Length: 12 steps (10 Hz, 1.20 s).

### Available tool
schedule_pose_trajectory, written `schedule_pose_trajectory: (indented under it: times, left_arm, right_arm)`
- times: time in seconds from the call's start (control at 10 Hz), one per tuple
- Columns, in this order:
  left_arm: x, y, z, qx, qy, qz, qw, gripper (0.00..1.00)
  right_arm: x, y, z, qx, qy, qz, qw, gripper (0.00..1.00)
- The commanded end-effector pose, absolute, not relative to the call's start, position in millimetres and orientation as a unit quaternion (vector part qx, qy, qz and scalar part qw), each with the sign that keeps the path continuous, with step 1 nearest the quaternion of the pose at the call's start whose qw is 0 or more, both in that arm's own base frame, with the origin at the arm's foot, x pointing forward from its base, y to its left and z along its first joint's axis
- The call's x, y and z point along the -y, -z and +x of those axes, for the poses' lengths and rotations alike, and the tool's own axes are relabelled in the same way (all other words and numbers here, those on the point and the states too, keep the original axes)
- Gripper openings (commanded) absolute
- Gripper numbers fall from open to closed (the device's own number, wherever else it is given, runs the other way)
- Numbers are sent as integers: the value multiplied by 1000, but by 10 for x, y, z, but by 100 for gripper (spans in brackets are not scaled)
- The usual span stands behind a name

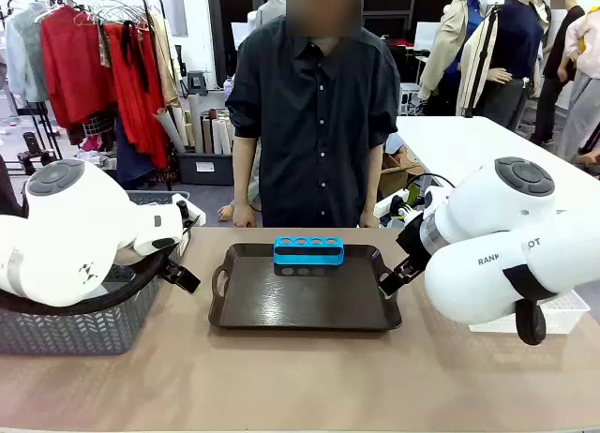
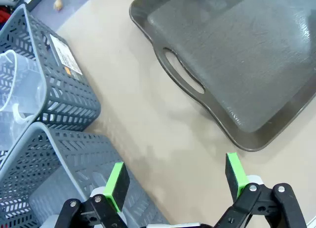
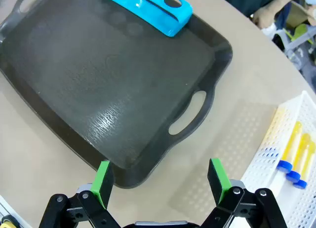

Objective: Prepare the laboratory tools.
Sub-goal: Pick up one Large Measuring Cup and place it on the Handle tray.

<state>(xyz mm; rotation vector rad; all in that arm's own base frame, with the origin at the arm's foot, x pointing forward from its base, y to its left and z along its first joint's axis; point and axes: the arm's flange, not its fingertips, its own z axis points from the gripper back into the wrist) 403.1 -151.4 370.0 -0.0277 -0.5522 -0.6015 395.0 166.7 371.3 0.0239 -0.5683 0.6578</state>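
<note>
Bulky white arm housings sit closest on either side, smooth and rounded. Between them spreads the tan, matte tabletop (image 1: 300, 381). At its middle lies a dark rectangular tray (image 1: 302, 326) with a faintly grained floor, rounded corners and a cut-out handle at each short end. A person in a dark buttoned shirt (image 1: 314, 124) stands at the far side.

On the robot's left stand two grey mesh baskets (image 2: 66, 97), their plastic walls pierced in chevron rows. One holds a clear measuring beaker (image 2: 15, 82) with a curved handle. On the right lies a white lattice bin (image 3: 274, 154), shallow and finely perforated.

A glossy blue tube rack (image 1: 308, 251) with round holes along its top rests inside the tray against its far rim.

Slim tubes (image 3: 292, 146) of yellow liquid with blue caps lie side by side in the lattice bin.

Above bare tabletop between the baskets and the tray's handle, the left end effector (image 2: 176, 177) is spread wide and empty. Above the tray's other handle corner, the right end effector (image 3: 160, 179) likewise gapes with nothing between its green pads.
</note>
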Motion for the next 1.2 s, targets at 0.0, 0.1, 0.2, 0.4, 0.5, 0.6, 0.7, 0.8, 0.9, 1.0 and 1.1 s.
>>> schedule_pose_trajectory:
  times: [0.0, 0.1, 0.2, 0.4, 0.5, 0.6, 0.7, 0.8, 0.9, 1.0, 1.1]
  left_arm:
    - [1514, -3701, 4030, 269, 292, -13, 918, 100]
    - [1514, -3701, 4030, 269, 292, -13, 918, 100]
    - [1514, -3701, 4030, 269, 292, -13, 918, 100]
    - [1514, -3701, 4030, 269, 292, -13, 918, 100]
    - [1514, -3701, 4030, 269, 292, -13, 918, 100]
    - [1514, -3701, 4030, 269, 292, -13, 918, 100]
    - [1514, -3701, 4030, 269, 292, -13, 918, 100]
    - [1514, -3701, 4030, 269, 292, -13, 918, 100]
    - [1514, -3701, 4030, 269, 292, -13, 918, 100]
    - [1514, -3701, 4030, 269, 292, -13, 918, 100]
    - [1514, -3701, 4030, 269, 292, -13, 918, 100]
  right_arm:
    - [-1667, -3713, 3950, 275, -319, 12, 907, 100]
    - [-1667, -3713, 3950, 275, -319, 12, 907, 100]
    - [-1667, -3713, 3950, 275, -319, 12, 907, 100]
    - [-1667, -3713, 3950, 275, -319, 12, 907, 100]
    - [-1667, -3713, 3950, 275, -319, 12, 907, 100]
    - [-1667, -3713, 3950, 275, -319, 12, 907, 100]
    - [-1667, -3713, 3950, 275, -319, 12, 907, 100]
    - [-1667, -3713, 3950, 275, -319, 12, 907, 100]
    - [-1667, -3713, 3950, 275, -319, 12, 907, 100]
    - [-1667, -3713, 3950, 275, -319, 12, 907, 100]
    - [-1667, -3713, 3950, 275, -319, 12, 907, 100]
